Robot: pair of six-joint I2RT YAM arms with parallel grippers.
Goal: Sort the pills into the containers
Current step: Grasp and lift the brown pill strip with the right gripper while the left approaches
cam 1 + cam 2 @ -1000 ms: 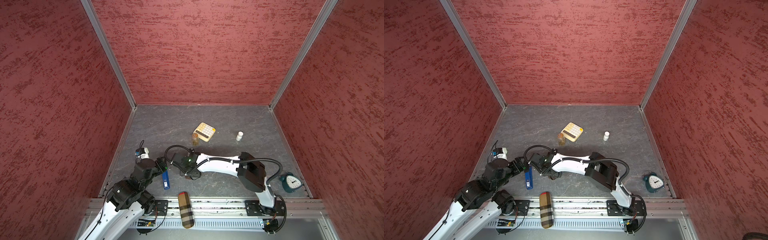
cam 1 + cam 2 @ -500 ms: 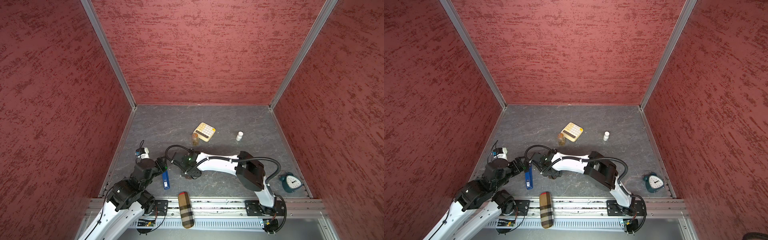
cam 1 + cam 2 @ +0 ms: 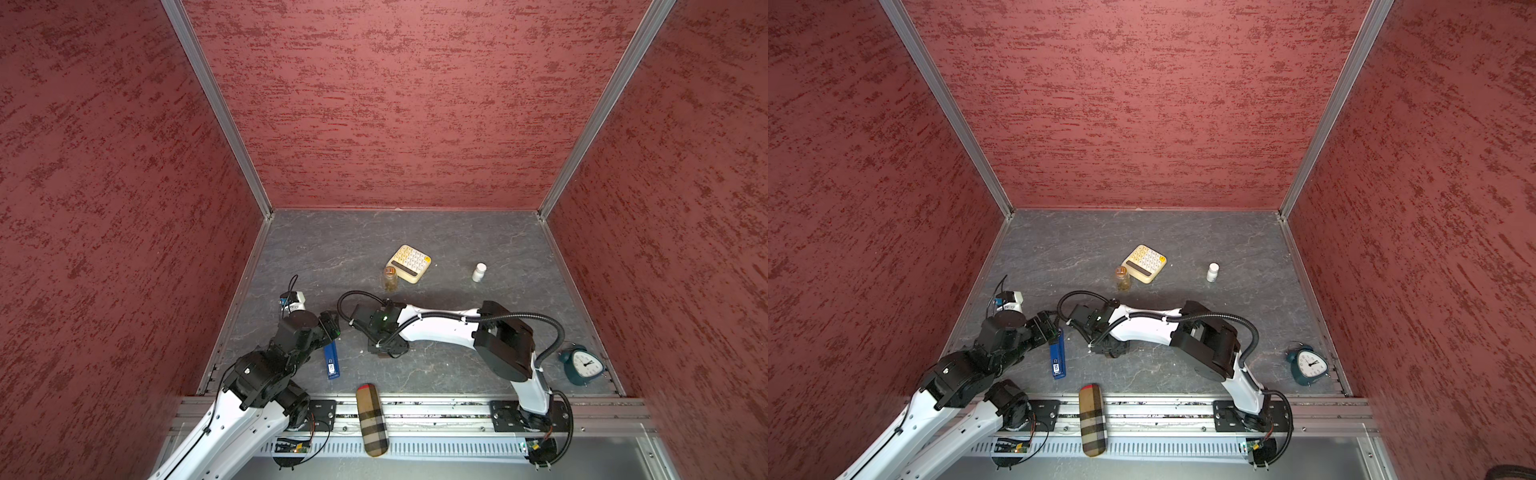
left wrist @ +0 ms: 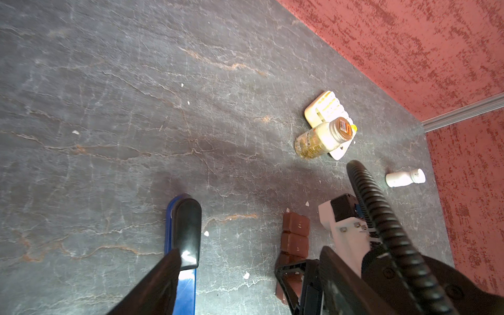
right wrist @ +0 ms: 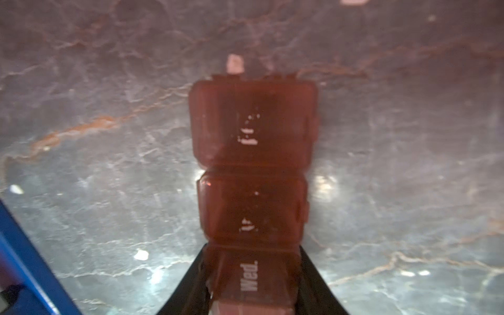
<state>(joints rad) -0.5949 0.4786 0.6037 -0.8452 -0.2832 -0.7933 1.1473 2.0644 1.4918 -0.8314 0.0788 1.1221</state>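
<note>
Containers [image 5: 252, 152]: one dark brown strip box, flat on the grey table [image 3: 436, 241]. It sits in the lower middle of both top views, mostly hidden there under the right gripper [image 5: 251, 251]. Its long axis runs straight away from the right wrist camera, and the free end points toward the amber bottle [image 3: 390, 279]. Three lids can be counted in the right wrist view, all shut. The nearest reads "Wed."; the other two labels are worn.

Right gripper: fingers straddle the "Wed." compartment across the short axis, close against both sides. Squeezing or just short of it: cannot tell.

Left gripper [image 3: 331, 331]: released, nothing between the fingers. One finger [image 4: 186, 231] lies over the end of the blue stick [image 3: 331, 362], left of the strip box.

Pills [image 4: 206, 233]: small white flecks loose on the table, seven counted in the left wrist view. One sits just off the box's free end.

Other items, one each: calculator [image 3: 409, 264] just beside the amber bottle, white bottle [image 3: 478, 272], clock [image 3: 582, 365] lower right, plaid case [image 3: 372, 419] on the front rail.
</note>
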